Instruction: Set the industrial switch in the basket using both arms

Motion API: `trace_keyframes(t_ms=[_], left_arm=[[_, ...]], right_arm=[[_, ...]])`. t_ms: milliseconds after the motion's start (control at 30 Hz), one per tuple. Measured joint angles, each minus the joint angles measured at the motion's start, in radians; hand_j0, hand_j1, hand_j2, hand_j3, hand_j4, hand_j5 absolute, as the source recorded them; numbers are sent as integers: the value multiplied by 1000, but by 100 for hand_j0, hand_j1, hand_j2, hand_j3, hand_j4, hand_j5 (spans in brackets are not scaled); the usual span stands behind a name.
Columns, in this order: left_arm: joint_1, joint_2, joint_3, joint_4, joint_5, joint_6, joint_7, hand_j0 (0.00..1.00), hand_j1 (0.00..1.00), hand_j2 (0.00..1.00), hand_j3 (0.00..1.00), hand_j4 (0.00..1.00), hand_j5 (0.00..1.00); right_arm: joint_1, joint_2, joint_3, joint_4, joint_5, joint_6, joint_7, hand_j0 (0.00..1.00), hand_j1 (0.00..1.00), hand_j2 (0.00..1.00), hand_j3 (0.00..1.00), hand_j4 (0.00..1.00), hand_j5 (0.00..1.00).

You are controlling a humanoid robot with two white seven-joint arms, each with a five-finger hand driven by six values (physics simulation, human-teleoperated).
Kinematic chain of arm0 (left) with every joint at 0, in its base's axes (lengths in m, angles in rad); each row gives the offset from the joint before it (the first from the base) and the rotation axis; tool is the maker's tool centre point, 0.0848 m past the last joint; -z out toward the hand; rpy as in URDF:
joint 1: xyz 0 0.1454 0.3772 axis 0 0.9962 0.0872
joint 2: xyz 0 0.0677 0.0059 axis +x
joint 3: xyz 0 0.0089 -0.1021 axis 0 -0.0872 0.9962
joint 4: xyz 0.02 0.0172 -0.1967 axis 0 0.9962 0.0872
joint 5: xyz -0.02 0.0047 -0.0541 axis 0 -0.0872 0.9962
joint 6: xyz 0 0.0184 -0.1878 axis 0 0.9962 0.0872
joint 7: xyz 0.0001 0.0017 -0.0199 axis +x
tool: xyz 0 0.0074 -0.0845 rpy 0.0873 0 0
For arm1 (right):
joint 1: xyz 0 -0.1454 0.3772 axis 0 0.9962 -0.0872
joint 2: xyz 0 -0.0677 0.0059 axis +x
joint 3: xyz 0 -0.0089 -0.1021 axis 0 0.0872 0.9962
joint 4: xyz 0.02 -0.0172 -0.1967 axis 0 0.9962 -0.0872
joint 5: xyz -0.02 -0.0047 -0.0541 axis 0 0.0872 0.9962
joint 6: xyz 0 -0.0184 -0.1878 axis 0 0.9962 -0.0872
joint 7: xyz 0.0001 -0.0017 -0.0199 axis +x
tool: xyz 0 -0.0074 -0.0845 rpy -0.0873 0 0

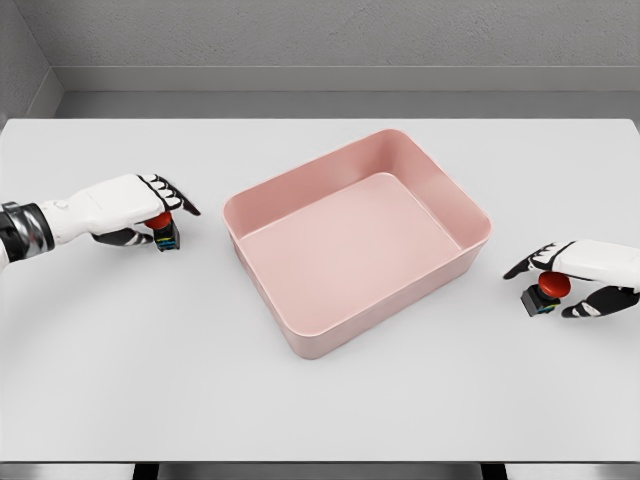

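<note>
Two red-capped industrial switches sit on the worktop (pixel 330 420): one (pixel 162 232) at nine o'clock of the pink basket (pixel 300 335), under the open left robot hand (pixel 150 212); the other (pixel 546 293) at three o'clock, near the right edge, at the open right robot hand (pixel 580 275). Bare worktop separates each from the basket.

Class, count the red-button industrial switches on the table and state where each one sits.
2. One switch sits left of the pink basket, at the left hand; the other switch sits right of it, at the right hand. None in the basket.
</note>
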Motion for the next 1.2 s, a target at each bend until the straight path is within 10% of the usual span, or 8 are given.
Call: trace_keyframes(t_ms=[300, 1200], left_arm=[[-5, 2, -14, 16, 10, 0, 2, 41, 41, 41, 41, 41, 41], [-110, 97, 1, -300, 141, 0, -9, 39, 39, 39, 39, 39, 39]], right_arm=[[0, -2, -2, 10, 1, 0, 1, 70, 70, 70, 70, 70, 70], [-15, -8, -19, 9, -2, 0, -1, 52, 52, 52, 52, 52, 52]])
